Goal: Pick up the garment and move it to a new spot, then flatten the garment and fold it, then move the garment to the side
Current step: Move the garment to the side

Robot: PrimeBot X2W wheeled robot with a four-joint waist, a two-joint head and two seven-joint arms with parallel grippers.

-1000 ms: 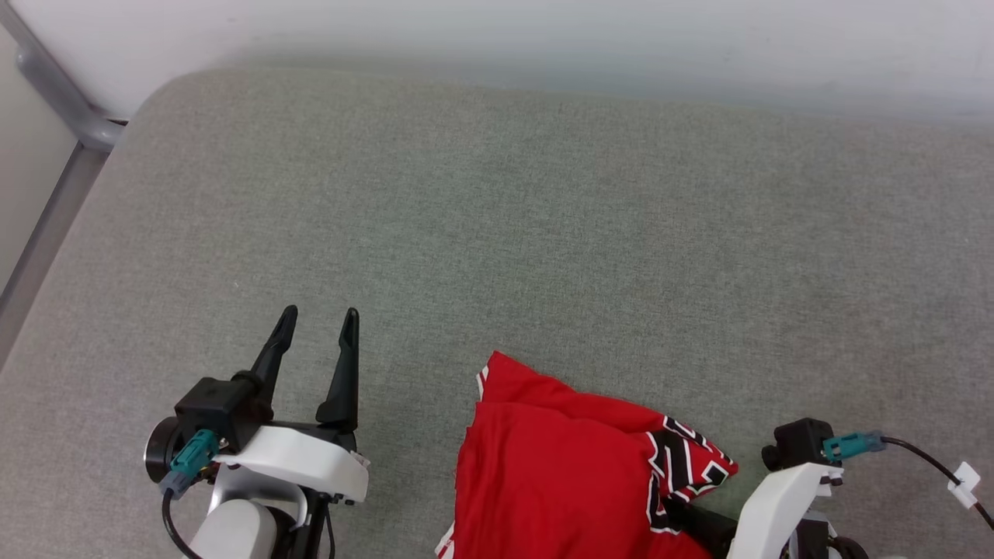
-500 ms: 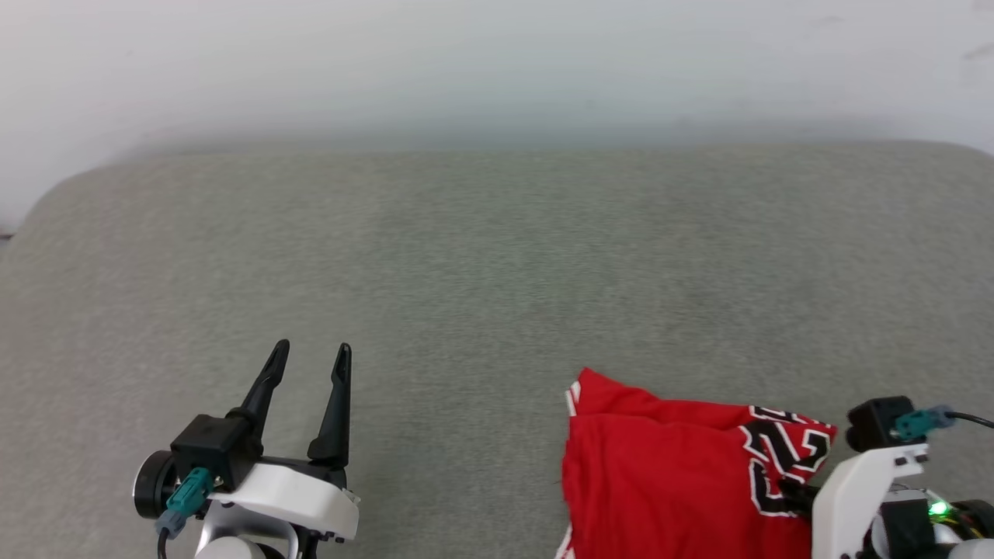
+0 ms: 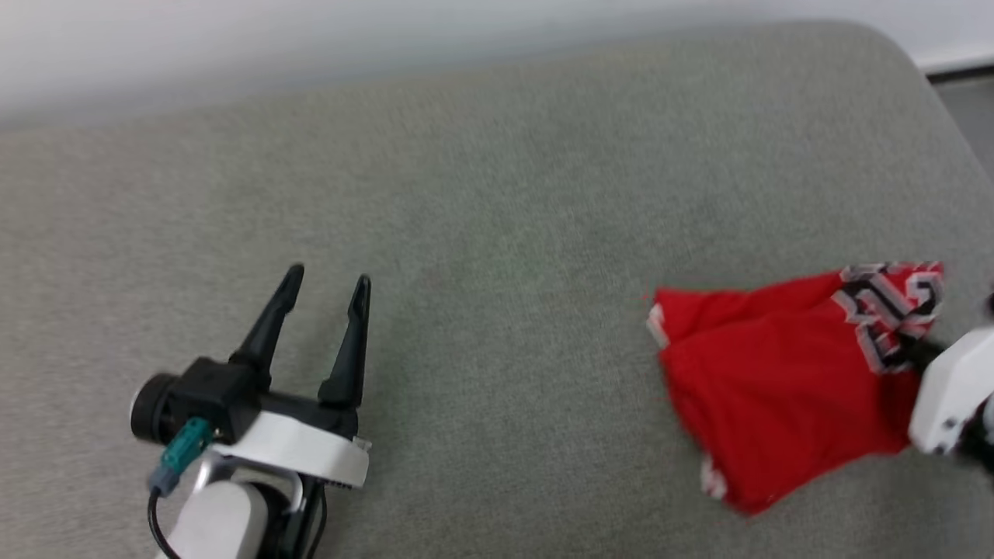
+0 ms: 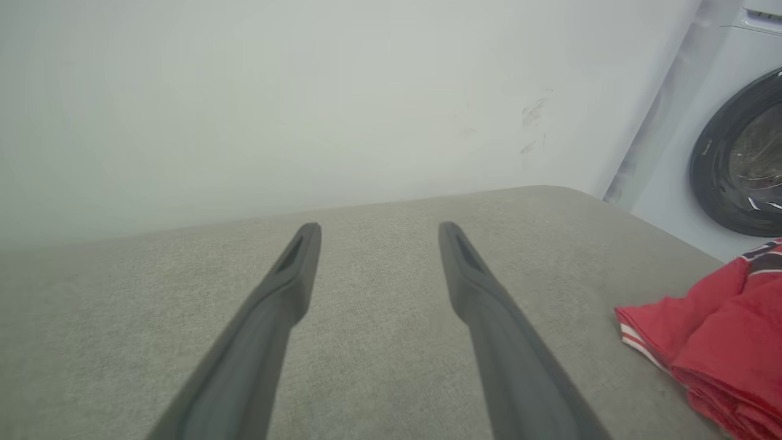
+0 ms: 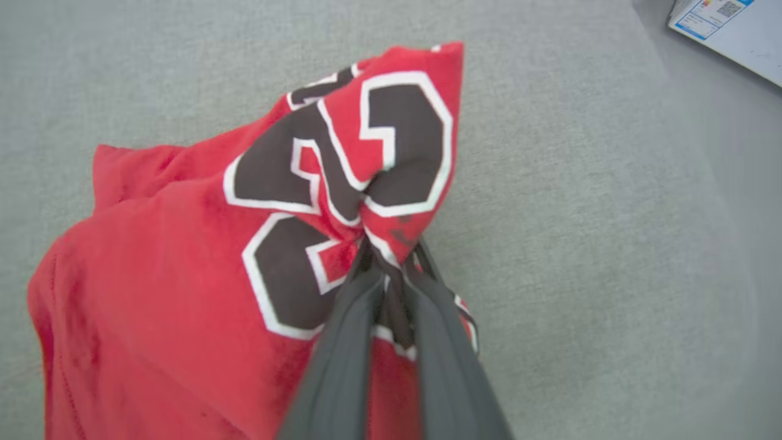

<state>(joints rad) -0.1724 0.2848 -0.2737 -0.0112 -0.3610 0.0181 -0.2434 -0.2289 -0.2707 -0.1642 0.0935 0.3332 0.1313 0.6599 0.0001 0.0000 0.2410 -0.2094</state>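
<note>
My right claw (image 5: 391,260) pinched shut on the garment (image 5: 153,293) at its number — left claw (image 3: 328,276) spread, empty, lower left; washing machine (image 4: 742,153) upper right, grey cushion (image 3: 497,194) beneath

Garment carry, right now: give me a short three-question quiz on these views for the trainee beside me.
1. True or false: the left gripper holds the garment.
2. Where does the right gripper pinch it? A) a striped sleeve end B) the printed number C) nowhere
3. Fill in: at the left wrist view's right edge, past the grey cushion, stands a ___.
Key: 1 false; 2 B; 3 washing machine.
</note>
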